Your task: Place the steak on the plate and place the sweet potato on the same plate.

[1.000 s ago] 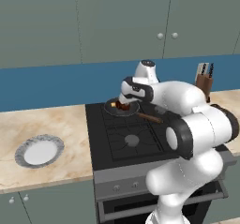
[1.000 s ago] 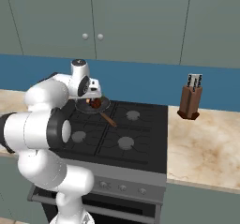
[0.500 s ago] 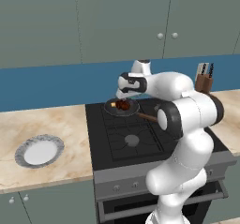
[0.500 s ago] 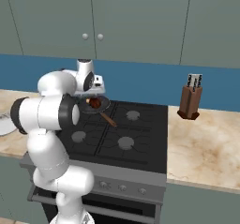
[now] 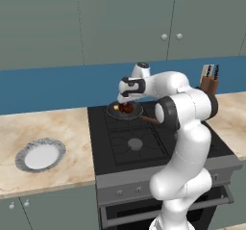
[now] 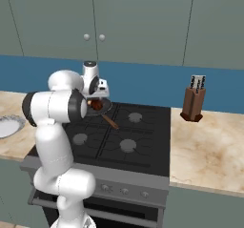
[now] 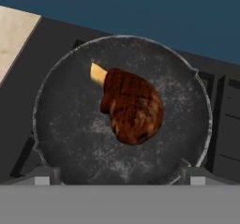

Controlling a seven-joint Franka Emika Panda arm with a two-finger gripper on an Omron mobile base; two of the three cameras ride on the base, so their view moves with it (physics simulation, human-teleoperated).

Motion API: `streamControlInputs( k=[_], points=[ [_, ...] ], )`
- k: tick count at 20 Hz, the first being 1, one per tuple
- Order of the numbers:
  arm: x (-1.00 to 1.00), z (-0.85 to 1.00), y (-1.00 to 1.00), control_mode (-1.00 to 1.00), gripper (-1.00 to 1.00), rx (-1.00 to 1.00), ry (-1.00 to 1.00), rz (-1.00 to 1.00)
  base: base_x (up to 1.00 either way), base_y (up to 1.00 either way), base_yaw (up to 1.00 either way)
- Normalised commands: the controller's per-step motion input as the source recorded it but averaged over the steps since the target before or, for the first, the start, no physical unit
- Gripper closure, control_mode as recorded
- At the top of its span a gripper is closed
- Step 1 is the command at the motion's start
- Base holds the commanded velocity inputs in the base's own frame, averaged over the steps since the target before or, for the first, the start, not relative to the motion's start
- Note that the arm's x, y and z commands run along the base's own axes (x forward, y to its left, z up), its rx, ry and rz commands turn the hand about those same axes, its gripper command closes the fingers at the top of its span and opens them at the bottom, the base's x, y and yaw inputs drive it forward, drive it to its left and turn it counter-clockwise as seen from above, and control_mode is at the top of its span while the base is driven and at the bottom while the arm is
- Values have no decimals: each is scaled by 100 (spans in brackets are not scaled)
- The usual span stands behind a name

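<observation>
Over the last second the arm has drawn its elbow inward over the stove, away from the front, and the gripper [image 5: 126,100] is still above the pan [image 7: 65,124] on the rear left burner of the stove [image 5: 144,147]; the base and the objects have not moved. This places the tool in a pre-grasp pose for the first step of the task, the pick of the steak [image 7: 132,107]. The jaws stand fully apart and hold nothing; in the hand view the two fingertips rise at the bottom edge on either side of the pan's near rim. The steak lies flat near the centre of the pan, a reddish-brown lobed chunk with darker grill lines across its top and a pale yellow bit projecting from its upper left edge. In the hand view no second piece lies against the steak; where the sweet potato is cannot be determined. The plate [image 5: 21,152] rests on the counter [image 5: 57,128] to the left of the stove, well apart from the pan. Judged from this layout, neither placement is done yet, and the next move calls for a straight descent over the steak.
</observation>
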Motion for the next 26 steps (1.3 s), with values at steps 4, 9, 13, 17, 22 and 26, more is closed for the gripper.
streamControlInputs(
  k=[4, 9, 13, 17, 22, 26],
  points=[
    [24, -29, 0, -100, -100, 0, 0, 0, 0, 0, 0],
    [23, -34, 0, -100, -100, 0, 0, 0, 0, 0, 0],
    [15, -15, 0, -100, -100, 0, 0, 0, 0, 0, 0],
    [4, -22, 0, -100, -100, 0, 0, 0, 0, 0, 0],
    [6, -32, 0, -100, -100, 0, 0, 0, 0, 0, 0],
    [5, -13, 1, -100, -100, 0, 0, 0, 0, 0, 0]
  ],
)
